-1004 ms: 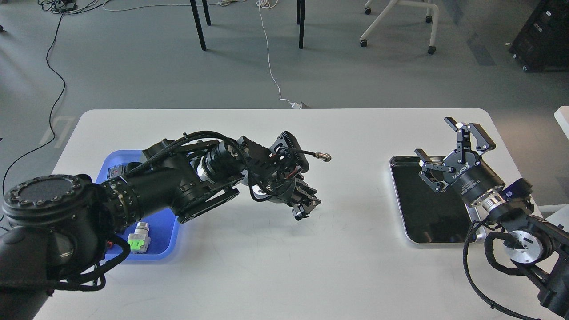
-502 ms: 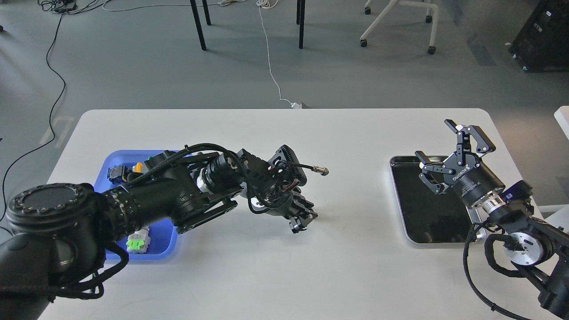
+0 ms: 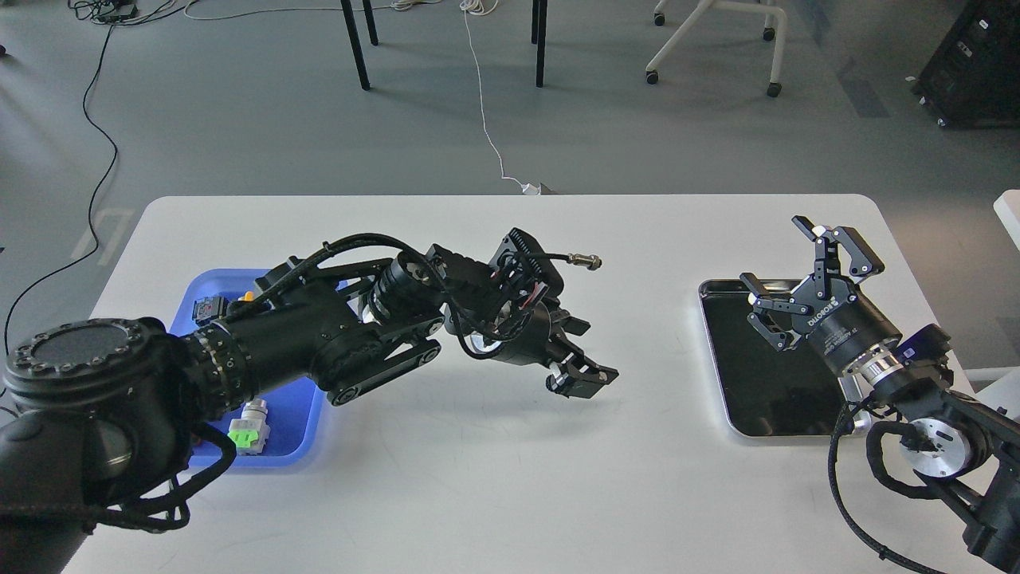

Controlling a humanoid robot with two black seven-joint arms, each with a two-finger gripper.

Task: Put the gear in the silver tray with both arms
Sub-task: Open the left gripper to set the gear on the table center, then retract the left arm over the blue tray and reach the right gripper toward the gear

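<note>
The silver tray [image 3: 846, 431] is polished metal, its rim bright and its inside dark and mirror-like. The table [image 3: 494, 478] has a smooth, matt white top with faint scuffs. The blue tray [image 3: 299, 434] looks like smooth plastic with a slight sheen. Both arms are matt black, with bare brushed-metal discs at the joints, such as the joint disc [image 3: 928, 442], and rubbery black cables [image 3: 845, 494]. The floor [image 3: 239, 119] is dull grey and smooth.
</note>
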